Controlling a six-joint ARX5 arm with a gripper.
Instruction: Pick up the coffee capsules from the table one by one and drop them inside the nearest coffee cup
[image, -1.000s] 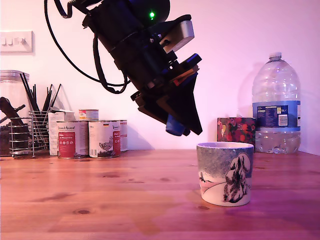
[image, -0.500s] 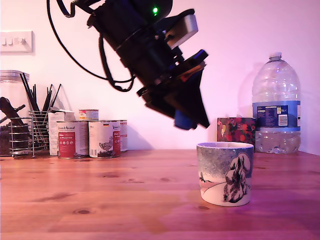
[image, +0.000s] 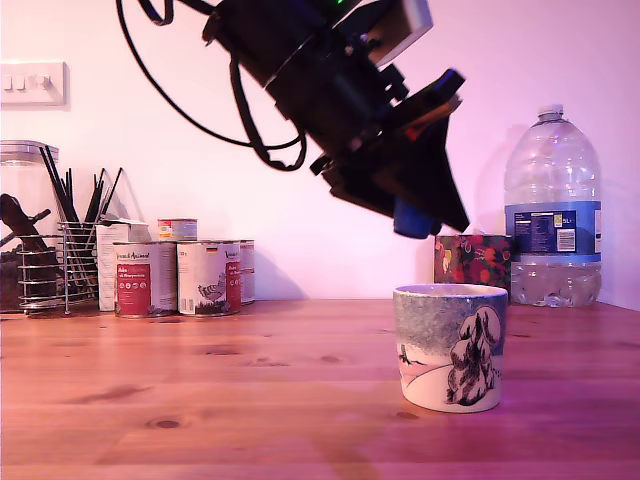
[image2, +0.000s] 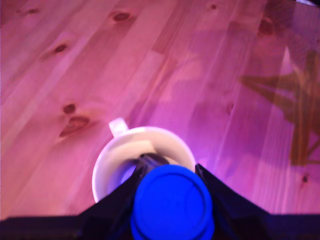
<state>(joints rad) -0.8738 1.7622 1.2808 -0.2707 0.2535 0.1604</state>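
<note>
Hidden or unclear: the arm's upper part is cut off by the top edge of the exterior view. The pincer's (image: 418, 215) black fingers cover most of the blue capsule (image: 411, 218); only its lower end shows there. In the wrist view the pincer (image2: 172, 197) is dark and blurred at the frame edge, and the capsule (image2: 172, 202) fills the foreground, blocking part of the cup's (image2: 143, 162) interior. The cup's inside cannot be seen from the exterior view.

Exterior view, left to right, along the back of the counter (image: 200, 390): a glass jar (image: 25, 220), cut by the frame edge, contents dark and indistinct; a wire basket (image: 50, 265) holding dark utensils upright; red-and-white labelled tins (image: 185, 275) grouped together, closed; a light switch plate (image: 32, 83) on the wall above. Further right, a floral box (image: 472, 260) partly behind the cup (image: 450, 345), then a large water bottle (image: 552, 205), its water level hard to read.

Cup: upright on the counter, right of centre. The wrist view shows something dark in its pale interior; a small handle-like tab sticks out from the rim.

Arm pose: tilted steeply, pincer pointing down toward the exterior view's right. Pincer closed onto the capsule, fingers on either side. Capsule is in the air, above the cup's rim, clear of it.
</note>
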